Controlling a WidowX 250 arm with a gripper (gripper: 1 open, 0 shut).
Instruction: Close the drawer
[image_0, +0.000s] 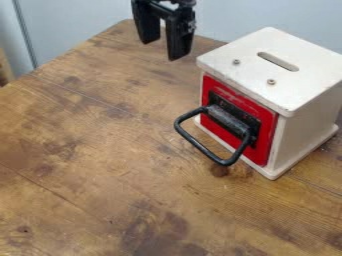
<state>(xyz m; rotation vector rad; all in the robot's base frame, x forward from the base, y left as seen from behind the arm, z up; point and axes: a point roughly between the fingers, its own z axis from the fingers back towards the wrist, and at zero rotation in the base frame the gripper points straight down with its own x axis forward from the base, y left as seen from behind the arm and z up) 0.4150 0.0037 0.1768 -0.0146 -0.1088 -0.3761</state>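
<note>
The drawer (250, 124) shows its red front panel in the pale wooden cube housing (283, 75) at the right of the table. Its black plate carries a large black loop handle (207, 138) that lies out toward the table's middle. The front panel looks about level with the housing's face. My gripper (162, 42) hangs at the top centre, above and to the left of the housing, well apart from the handle. Its two black fingers point down with a gap between them, open and holding nothing.
The wooden table (94, 150) stretches left and forward of the housing. Its far edge runs just behind the gripper, with a pale blue wall (80, 20) beyond. The housing's top has a slot (278, 61).
</note>
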